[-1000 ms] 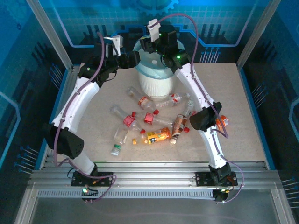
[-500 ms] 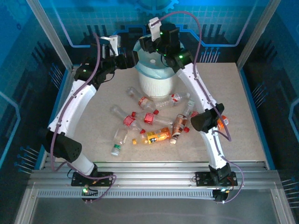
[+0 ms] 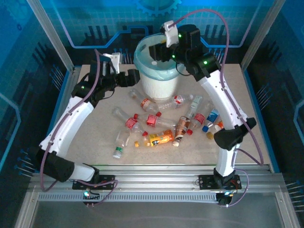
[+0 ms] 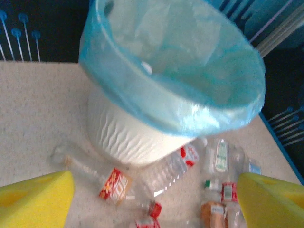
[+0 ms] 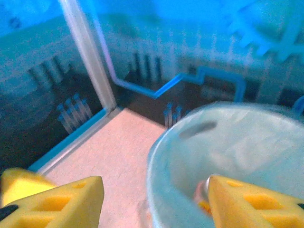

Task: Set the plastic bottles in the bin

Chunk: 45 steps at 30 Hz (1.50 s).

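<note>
Judging progress as early: roughly 12 plastic bottles [image 3: 160, 138] lie scattered mid-frame on the surface [image 3: 251, 85], below the bin [image 3: 159, 88] at upper centre. Right gripper [image 5: 156, 190] hovers over the bin rim, fingers spread, nothing pinched. Left gripper [image 4: 156, 190] sits beside the bin, fingers spread wide, empty. Bin contents unclear.

Back wall [image 3: 95, 19]: blue panels printed with circuit lines and a gear, across the upper frame.
Posts [image 3: 50, 33]: grey metal, slanting in from the upper corners.
Tabletop [image 3: 251, 104]: beige, speckled, blue-edged.
Rails [image 3: 156, 183]: ribbed aluminium, lower frame.
</note>
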Each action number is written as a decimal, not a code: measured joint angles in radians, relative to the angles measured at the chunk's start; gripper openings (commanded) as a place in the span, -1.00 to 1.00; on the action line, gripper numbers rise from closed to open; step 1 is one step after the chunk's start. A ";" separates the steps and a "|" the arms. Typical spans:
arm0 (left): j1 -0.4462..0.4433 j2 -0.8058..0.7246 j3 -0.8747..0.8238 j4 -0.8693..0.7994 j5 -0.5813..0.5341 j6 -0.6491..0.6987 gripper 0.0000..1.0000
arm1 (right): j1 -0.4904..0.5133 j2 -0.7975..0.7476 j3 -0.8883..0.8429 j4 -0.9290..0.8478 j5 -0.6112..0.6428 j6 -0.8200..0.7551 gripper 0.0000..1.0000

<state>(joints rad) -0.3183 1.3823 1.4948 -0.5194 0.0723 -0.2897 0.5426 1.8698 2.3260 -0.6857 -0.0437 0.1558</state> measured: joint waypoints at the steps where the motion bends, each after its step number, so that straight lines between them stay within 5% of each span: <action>1: -0.005 -0.020 -0.028 0.001 -0.003 0.000 0.76 | 0.011 -0.031 -0.051 0.006 -0.023 -0.010 0.21; 7: -0.016 -0.137 -0.175 -0.032 -0.031 -0.001 0.81 | 0.123 -0.156 -0.301 0.023 -0.145 -0.157 0.25; 16: -0.008 -0.299 -0.375 -0.109 -0.095 -0.048 0.87 | 0.365 -0.319 -0.792 0.136 -0.205 -0.641 0.31; 22: 0.008 -0.351 -0.515 -0.144 -0.118 -0.151 0.93 | 0.453 -0.314 -0.971 0.206 -0.247 -0.888 0.35; 33: 0.101 -0.406 -0.768 -0.076 -0.155 -0.356 0.98 | 0.629 -0.063 -0.969 0.309 -0.238 -1.109 0.28; 45: 0.238 -0.433 -0.849 -0.028 -0.154 -0.418 0.98 | 0.726 0.157 -0.821 0.292 -0.123 -1.225 0.32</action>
<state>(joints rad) -0.0807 0.9489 0.6456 -0.5476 -0.0822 -0.7078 1.2686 2.0270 1.5047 -0.3939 -0.1669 -1.0695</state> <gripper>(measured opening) 0.989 0.660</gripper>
